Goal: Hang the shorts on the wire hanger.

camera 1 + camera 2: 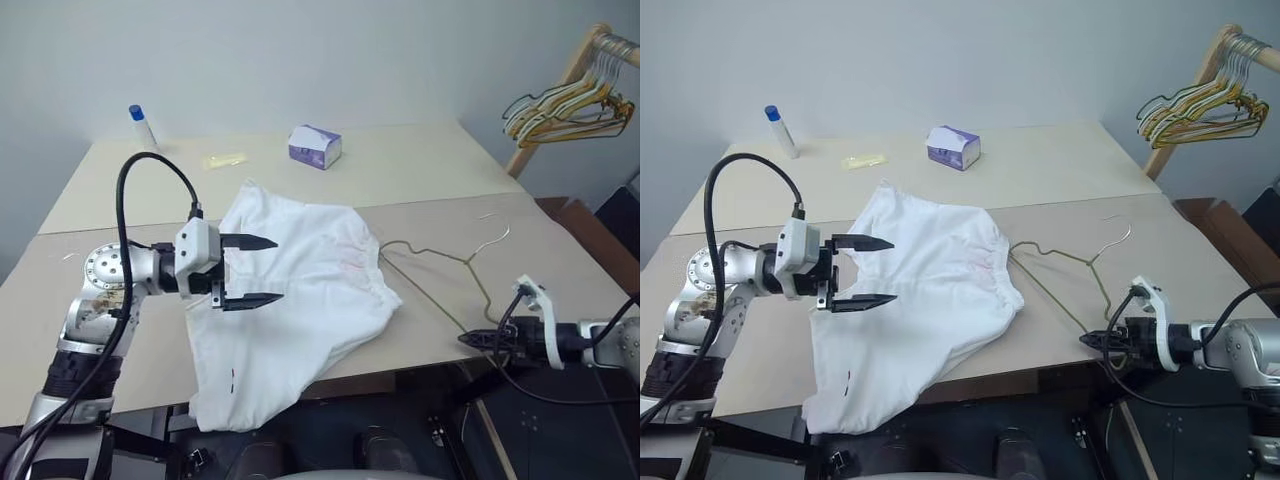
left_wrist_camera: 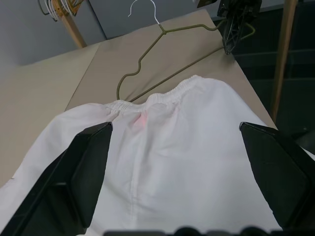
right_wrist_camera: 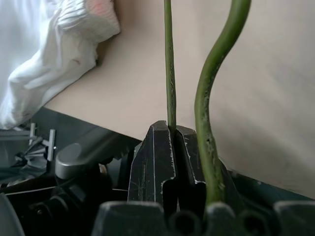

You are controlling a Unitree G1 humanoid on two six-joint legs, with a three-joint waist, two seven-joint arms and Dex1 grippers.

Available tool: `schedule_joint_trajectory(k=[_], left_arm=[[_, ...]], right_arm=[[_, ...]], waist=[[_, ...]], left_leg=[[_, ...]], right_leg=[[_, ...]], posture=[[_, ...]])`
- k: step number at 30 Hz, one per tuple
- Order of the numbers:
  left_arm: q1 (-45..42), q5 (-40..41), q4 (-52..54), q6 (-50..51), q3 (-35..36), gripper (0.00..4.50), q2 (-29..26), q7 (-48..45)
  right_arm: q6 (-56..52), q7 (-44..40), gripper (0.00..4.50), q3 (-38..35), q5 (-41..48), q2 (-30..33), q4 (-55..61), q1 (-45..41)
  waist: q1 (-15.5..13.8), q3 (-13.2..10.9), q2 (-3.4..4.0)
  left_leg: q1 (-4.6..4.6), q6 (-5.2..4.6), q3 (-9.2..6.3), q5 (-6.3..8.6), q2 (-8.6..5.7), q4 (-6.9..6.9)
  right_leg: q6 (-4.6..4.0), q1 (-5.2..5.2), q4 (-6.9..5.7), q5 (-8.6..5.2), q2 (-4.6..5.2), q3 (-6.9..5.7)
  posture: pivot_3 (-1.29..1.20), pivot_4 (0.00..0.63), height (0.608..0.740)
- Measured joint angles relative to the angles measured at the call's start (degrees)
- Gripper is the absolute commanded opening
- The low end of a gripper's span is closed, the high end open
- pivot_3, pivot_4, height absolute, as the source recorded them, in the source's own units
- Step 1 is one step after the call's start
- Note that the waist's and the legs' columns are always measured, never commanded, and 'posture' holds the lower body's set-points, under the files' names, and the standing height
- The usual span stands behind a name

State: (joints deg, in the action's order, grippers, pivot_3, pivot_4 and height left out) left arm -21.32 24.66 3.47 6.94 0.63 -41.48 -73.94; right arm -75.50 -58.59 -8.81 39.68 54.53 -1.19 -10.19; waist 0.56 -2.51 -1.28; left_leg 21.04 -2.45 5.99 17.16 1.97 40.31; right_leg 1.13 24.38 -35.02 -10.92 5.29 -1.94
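The white shorts (image 1: 310, 290) lie spread on the table, one leg hanging over the front edge, with a faint pink mark near the elastic waist (image 2: 141, 119). My left gripper (image 1: 279, 268) hovers open just over the shorts' left part, nothing between its fingers. The thin olive wire hanger (image 1: 470, 262) lies flat to the right of the shorts, one corner close to the waist and the hook (image 1: 495, 235) pointing away. At the table's front right edge my right gripper (image 1: 465, 340) is shut on the hanger's wire (image 3: 170, 98).
A bunch of mixed hangers (image 1: 570, 105) hangs on a wooden rack at the back right. A purple-and-white box (image 1: 315, 146), a yellowish packet (image 1: 224, 160) and a blue-capped bottle (image 1: 143, 125) stand on the far tabletop (image 1: 420, 170).
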Motion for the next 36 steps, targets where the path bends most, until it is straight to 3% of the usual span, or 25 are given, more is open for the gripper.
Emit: schedule_joint_trajectory(k=[13, 18, 29, 36], left_arm=[[1.04, -0.8, 0.84, 0.5, 0.34, 4.48, -1.11, 2.02], [0.98, -1.23, 0.8, 0.44, 0.33, 4.48, -1.01, 2.47], [0.01, -2.22, 0.38, -0.89, 0.25, 4.48, -0.82, 2.61], [-0.08, -2.35, 0.33, -1.45, 0.24, 4.48, -0.75, 2.97]], right_arm=[[2.79, -3.38, 0.0, 4.99, -0.12, -2.28, -4.12, -7.45], [4.07, -6.25, 0.0, 11.2, -1.31, -2.25, -5.14, -9.82], [9.11, -7.01, 0.0, 18.63, -9.75, -6.98, -21.6, -20.98], [11.54, -7.5, 0.0, 18.98, -12.91, -10.71, -31.11, -26.31]], waist=[[-0.32, -0.07, 0.05], [-1.06, -0.09, 0.07], [-1.36, -0.1, 0.08], [-1.29, -0.12, 0.1]], left_leg=[[0.0, 0.0, -0.08, 0.0, 0.0, -0.05], [0.02, -0.01, -0.09, 0.01, -0.01, -0.04], [0.1, 0.0, -0.15, 0.0, -0.03, -0.06], [0.08, 0.0, -0.19, 0.0, -0.02, -0.07]], right_leg=[[0.0, 0.01, 0.03, -0.01, -0.02, -0.03], [0.0, 0.02, 0.04, -0.01, 0.0, -0.04], [-0.01, 0.05, 0.06, -0.01, 0.0, -0.16], [-0.02, 0.04, 0.04, -0.01, -0.01, -0.18]], posture=[[0.06, 0.048, 0.74], [0.07, 0.047, 0.74], [0.08, 0.045, 0.74], [0.1, 0.045, 0.74]])
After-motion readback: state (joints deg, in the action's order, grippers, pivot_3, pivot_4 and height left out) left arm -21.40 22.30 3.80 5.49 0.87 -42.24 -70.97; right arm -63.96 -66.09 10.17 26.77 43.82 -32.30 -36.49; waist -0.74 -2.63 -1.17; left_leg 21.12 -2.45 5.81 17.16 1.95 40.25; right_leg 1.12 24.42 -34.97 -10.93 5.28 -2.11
